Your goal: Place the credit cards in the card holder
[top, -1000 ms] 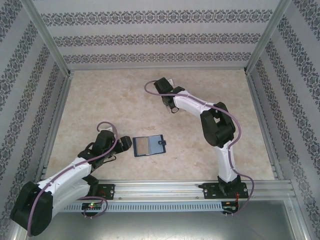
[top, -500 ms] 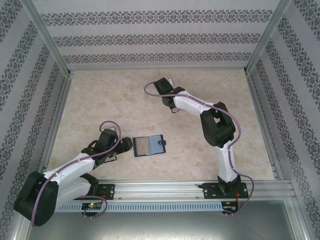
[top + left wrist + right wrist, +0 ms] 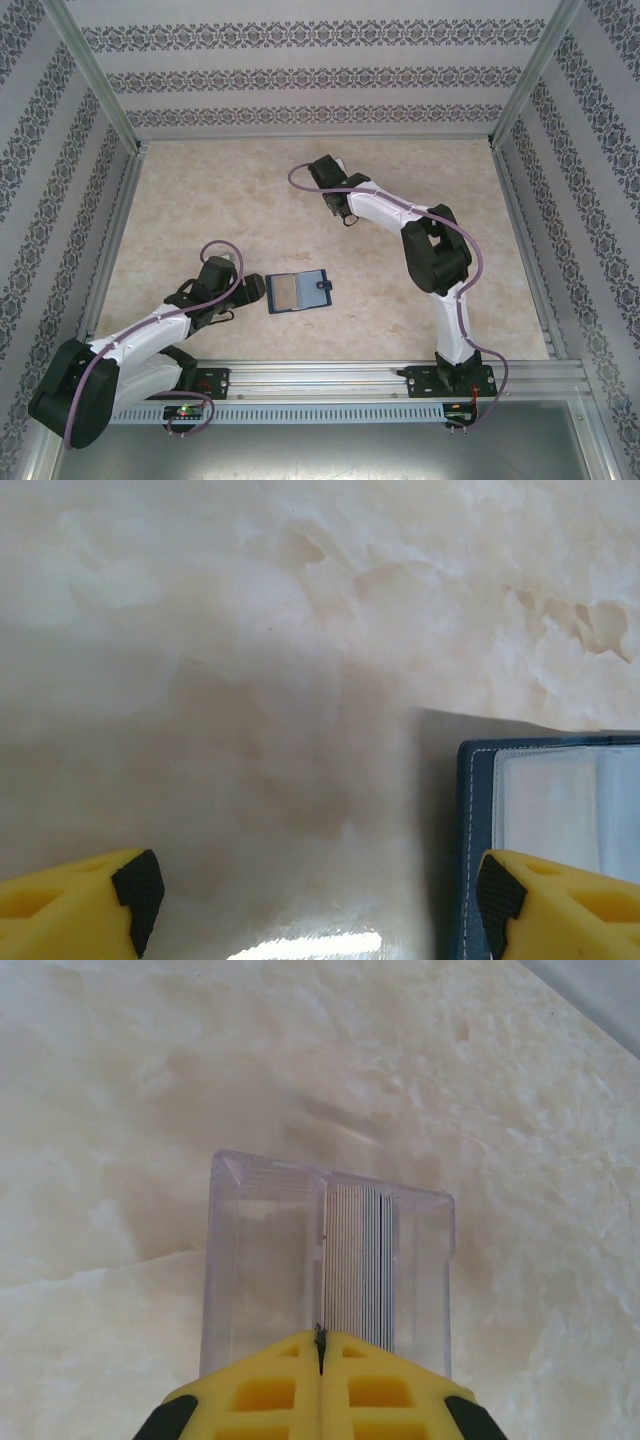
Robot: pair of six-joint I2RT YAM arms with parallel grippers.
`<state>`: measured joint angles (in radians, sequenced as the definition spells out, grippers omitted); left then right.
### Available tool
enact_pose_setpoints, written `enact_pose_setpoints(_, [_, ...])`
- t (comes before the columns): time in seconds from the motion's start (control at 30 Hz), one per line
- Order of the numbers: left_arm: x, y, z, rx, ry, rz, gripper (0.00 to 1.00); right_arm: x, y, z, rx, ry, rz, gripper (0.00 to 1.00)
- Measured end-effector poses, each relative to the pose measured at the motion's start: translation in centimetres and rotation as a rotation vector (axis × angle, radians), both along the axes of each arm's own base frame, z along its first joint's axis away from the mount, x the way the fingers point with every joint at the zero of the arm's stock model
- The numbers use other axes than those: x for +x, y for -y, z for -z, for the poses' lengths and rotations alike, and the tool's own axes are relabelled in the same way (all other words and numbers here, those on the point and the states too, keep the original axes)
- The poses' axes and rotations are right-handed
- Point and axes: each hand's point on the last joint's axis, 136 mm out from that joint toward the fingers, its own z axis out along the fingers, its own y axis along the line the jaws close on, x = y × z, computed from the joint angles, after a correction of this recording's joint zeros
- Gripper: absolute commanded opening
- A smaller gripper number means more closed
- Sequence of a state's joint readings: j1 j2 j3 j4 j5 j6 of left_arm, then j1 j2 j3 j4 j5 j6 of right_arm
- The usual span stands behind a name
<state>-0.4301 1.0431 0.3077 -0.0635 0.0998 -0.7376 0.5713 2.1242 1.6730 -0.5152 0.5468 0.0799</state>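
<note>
The card holder (image 3: 298, 291) lies open near the table's front, navy with a tan inside; its left edge and a clear pocket (image 3: 560, 820) show in the left wrist view. My left gripper (image 3: 243, 291) (image 3: 320, 895) is open just left of it, the right fingertip (image 3: 500, 895) over the holder's edge and bare table between the fingers. Several credit cards (image 3: 360, 1260) stand on edge in a transparent case (image 3: 260, 1260) (image 3: 341, 162). My right gripper (image 3: 335, 171) (image 3: 320, 1338) hangs over the case, shut on the thin edge of the stack's leftmost card.
The beige marble table (image 3: 250, 200) is fenced by metal rails and patterned walls (image 3: 320, 80). The two arm bases sit on the front rail (image 3: 330, 378).
The right gripper's fingers have closed together over the case at the back. The left arm swung slightly, its gripper staying open beside the card holder.
</note>
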Motion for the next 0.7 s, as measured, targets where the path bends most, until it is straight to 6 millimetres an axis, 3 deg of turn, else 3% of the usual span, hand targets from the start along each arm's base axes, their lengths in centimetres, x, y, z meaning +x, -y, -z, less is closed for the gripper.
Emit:
enact_pose_setpoints(0.4, [0.1, 0.1, 0.0, 0.0, -0.002, 0.001, 0.84, -3.0, -0.1, -6.8, 0.231, 0.069, 0.0, 0.0])
enact_pose_setpoints(0.57, [0.1, 0.1, -0.1, -0.002, -0.001, 0.002, 0.84, -6.3, 0.3, -8.1, 0.386, 0.068, 0.01, 0.0])
enact_pose_setpoints(0.7, [0.1, 0.2, -0.1, -0.007, 0.0, 0.005, 0.85, -10.2, -0.3, -7.5, 0.595, 0.021, 0.021, 0.0])
